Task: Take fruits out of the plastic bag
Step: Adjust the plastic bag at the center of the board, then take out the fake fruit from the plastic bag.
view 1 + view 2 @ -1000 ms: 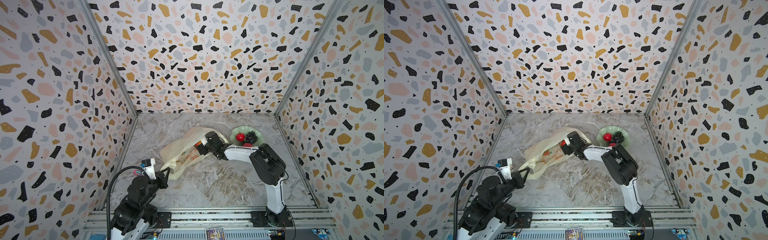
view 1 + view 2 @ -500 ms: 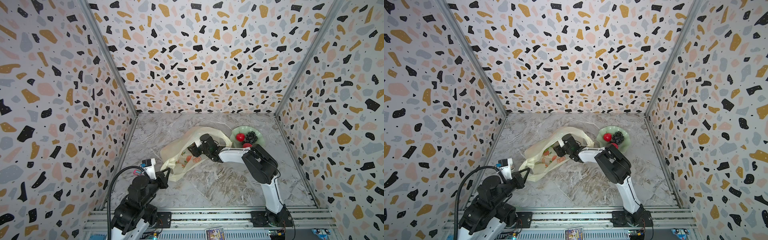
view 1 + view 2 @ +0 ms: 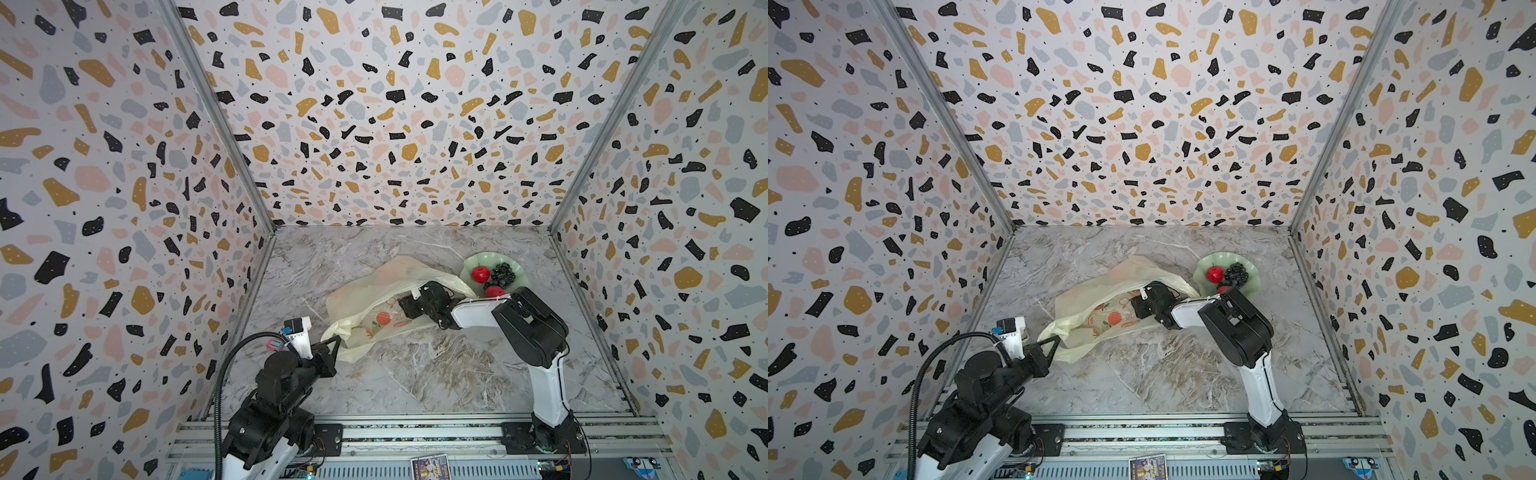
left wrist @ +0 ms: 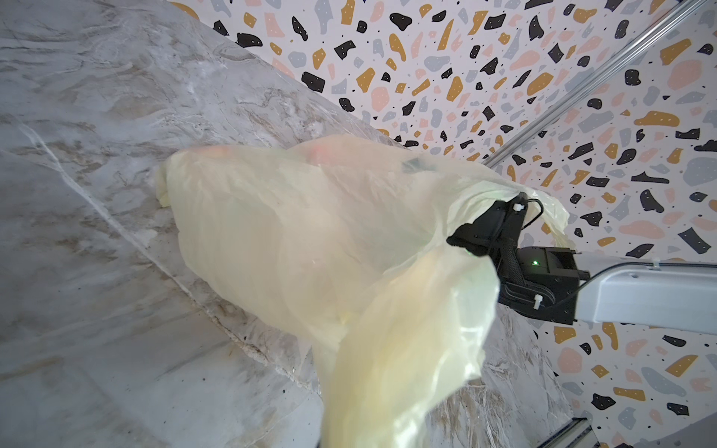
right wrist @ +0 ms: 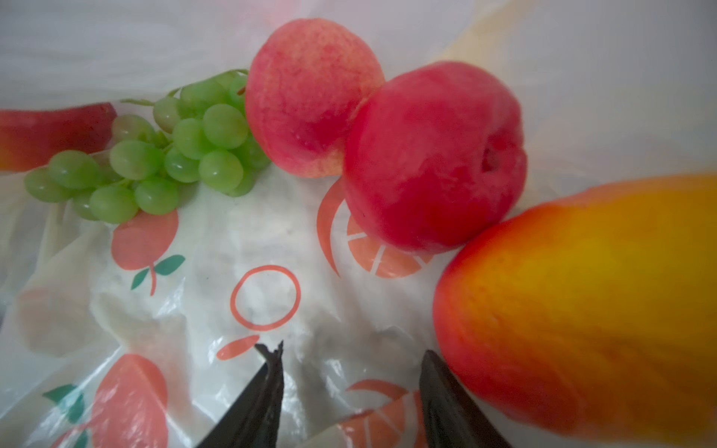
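Note:
The cream-yellow plastic bag point(image 3: 374, 299) point(image 3: 1100, 307) lies mid-table. My left gripper point(image 3: 336, 341) point(image 3: 1056, 341) is shut on its near edge; in the left wrist view the bag point(image 4: 310, 240) hides the jaws. My right gripper point(image 3: 409, 306) point(image 5: 351, 360) is inside the bag's mouth, open, with only bag film between its fingers. Fruits lie ahead of it: green grapes point(image 5: 155, 155), a pink peach-like fruit point(image 5: 310, 101), a red apple point(image 5: 430, 155) and a red-yellow mango point(image 5: 582, 294) beside one fingertip point(image 5: 430, 368).
A pale green dish point(image 3: 468, 266) point(image 3: 1202, 270) stands at the back right with a red apple point(image 3: 480, 274), dark grapes point(image 3: 503, 274) and another red fruit point(image 3: 494, 291). The right arm's elbow point(image 3: 532, 328) is raised just in front of it. Patterned walls enclose three sides.
The right gripper has moved down inside the bag's mouth, and its jaws have narrowed somewhat. The left arm has not moved.

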Controlling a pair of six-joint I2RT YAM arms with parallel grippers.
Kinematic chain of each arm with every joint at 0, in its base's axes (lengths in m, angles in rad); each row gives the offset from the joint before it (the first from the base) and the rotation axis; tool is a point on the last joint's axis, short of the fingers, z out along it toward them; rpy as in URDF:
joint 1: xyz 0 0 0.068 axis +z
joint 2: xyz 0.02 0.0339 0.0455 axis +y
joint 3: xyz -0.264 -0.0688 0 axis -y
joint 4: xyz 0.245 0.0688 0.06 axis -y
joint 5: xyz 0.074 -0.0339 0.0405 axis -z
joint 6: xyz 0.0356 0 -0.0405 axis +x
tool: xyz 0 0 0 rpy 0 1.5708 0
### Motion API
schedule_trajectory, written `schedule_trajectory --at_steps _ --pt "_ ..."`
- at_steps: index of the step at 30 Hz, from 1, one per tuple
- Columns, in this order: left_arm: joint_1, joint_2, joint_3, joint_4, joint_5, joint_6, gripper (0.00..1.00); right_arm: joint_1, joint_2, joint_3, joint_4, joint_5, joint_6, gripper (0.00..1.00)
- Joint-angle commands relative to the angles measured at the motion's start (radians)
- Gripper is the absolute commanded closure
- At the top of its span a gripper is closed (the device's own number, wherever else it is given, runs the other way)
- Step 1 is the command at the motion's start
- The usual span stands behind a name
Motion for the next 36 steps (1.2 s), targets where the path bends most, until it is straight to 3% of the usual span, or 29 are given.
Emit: schedule_trajectory --at_steps 1,3,7,9,24,36 --pt "-0.002 0.002 -0.001 0.023 0.005 0.027 1.00 0.003 -0.078 -0.051 -0.022 0.012 0.020 0.43" --pt "-0.002 0.001 0.003 0.018 0.014 0.034 1.00 0.007 -0.114 -0.087 -0.008 0.007 0.028 0.42" --pt "-0.003 0.002 0.003 0.015 0.066 0.055 1.00 0.011 -0.192 -0.140 0.032 0.030 0.071 0.27" --pt "-0.003 0.002 0.002 0.014 0.093 0.068 1.00 0.008 -0.218 -0.158 0.069 0.040 0.113 0.24" --pt "-0.002 0.012 -0.002 0.017 0.138 0.092 1.00 -0.012 -0.134 -0.154 0.192 0.159 0.421 0.24" --pt "-0.003 0.049 0.005 0.048 0.163 0.098 1.00 -0.052 -0.080 -0.118 0.222 0.126 0.628 0.25"
